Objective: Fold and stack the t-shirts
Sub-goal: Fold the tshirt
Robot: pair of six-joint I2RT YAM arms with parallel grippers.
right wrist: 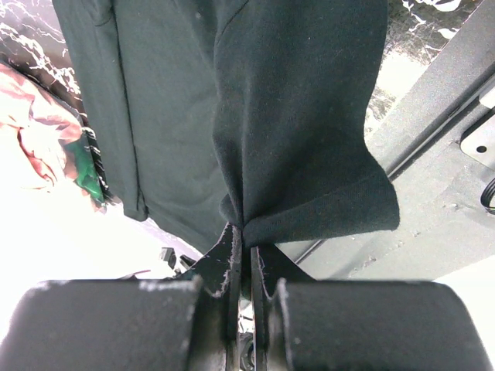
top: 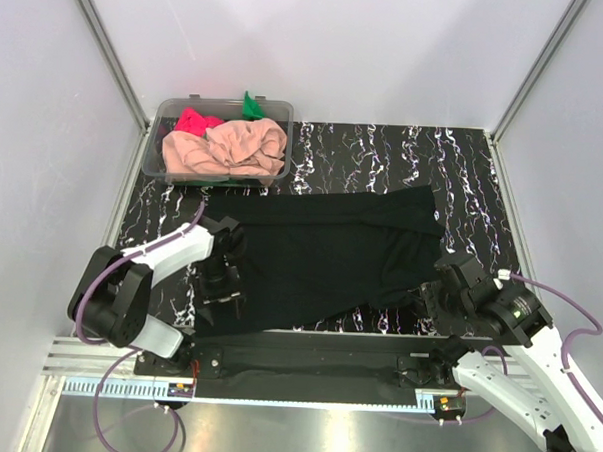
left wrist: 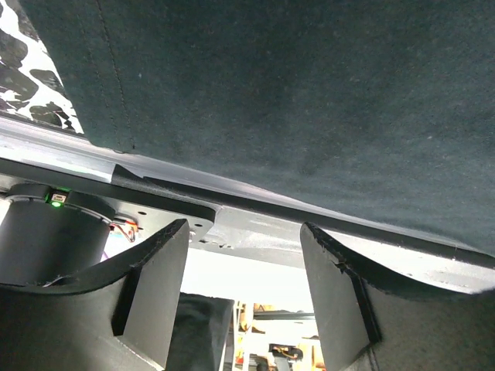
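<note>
The large black t-shirt (top: 330, 257) lies spread across the marbled table. My right gripper (right wrist: 247, 236) is shut on a pinched fold of its near right edge (right wrist: 309, 139) and holds it lifted. My left gripper (left wrist: 244, 255) is open and empty at the shirt's near left corner (left wrist: 294, 100), by the table's front rail. The peach-pink t-shirt (top: 230, 151), the bright pink-red t-shirt (top: 194, 121) and the green t-shirt (top: 251, 107) lie bunched in the clear tub at the back left.
The clear plastic tub (top: 164, 170) stands at the back left of the black marbled table (top: 385, 155). The metal front rail (top: 307, 336) runs along the near edge. White walls enclose the table on three sides.
</note>
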